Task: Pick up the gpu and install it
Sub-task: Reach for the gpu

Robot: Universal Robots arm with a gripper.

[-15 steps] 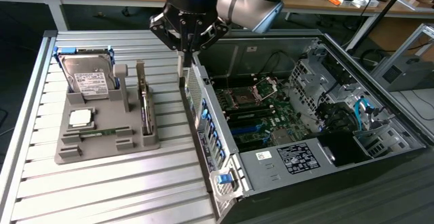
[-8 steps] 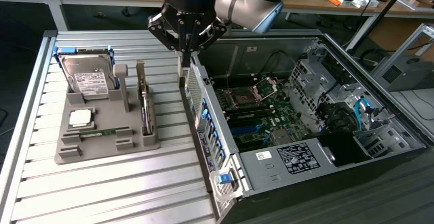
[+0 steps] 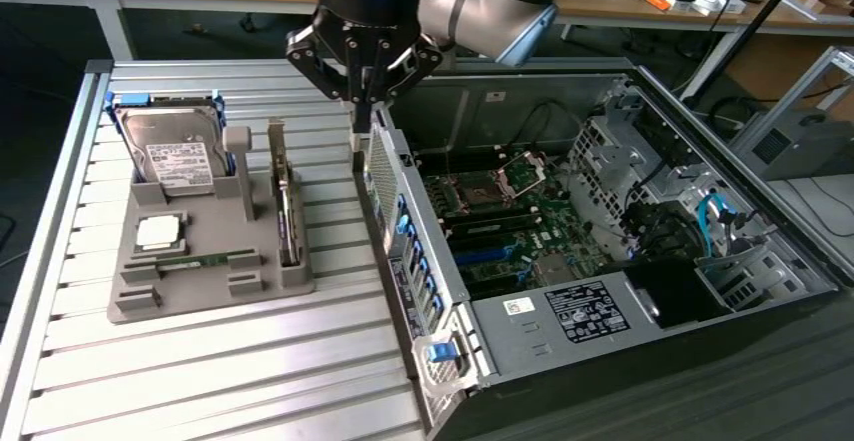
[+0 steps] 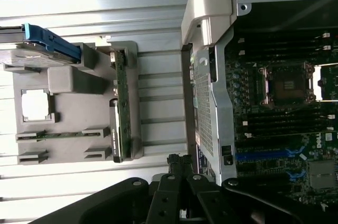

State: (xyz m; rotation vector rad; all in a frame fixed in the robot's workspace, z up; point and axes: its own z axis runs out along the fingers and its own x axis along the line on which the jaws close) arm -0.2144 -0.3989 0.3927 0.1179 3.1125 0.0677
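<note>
Black robot gripper (image 3: pixel 359 109) (image 4: pixel 178 167): jaws fully closed, nothing between them. It hangs over the perforated rear panel (image 3: pixel 387 176) of the open dark tower PC case (image 3: pixel 587 311); contact w/ the panel edge cannot be confirmed. GPU, a thin green circuit card w/ dark components and a silvery end bracket (image 3: pixel 283 196) (image 4: pixel 120 108), stands on edge in the slot of the grey moulded parts holder (image 3: pixel 200 286) (image 4: pixel 79 108) nearest the case, well apart from the gripper, not held. Same holder carries a boxy silver hard drive w/ white label (image 3: pixel 174 156), a square silver processor chip (image 3: pixel 160 229) and a narrow green memory stick (image 3: pixel 200 259). Holder and case sit side by side on the ribbed aluminium table (image 3: pixel 240 371). Green motherboard (image 3: pixel 507 231) exposed inside the case.
</note>
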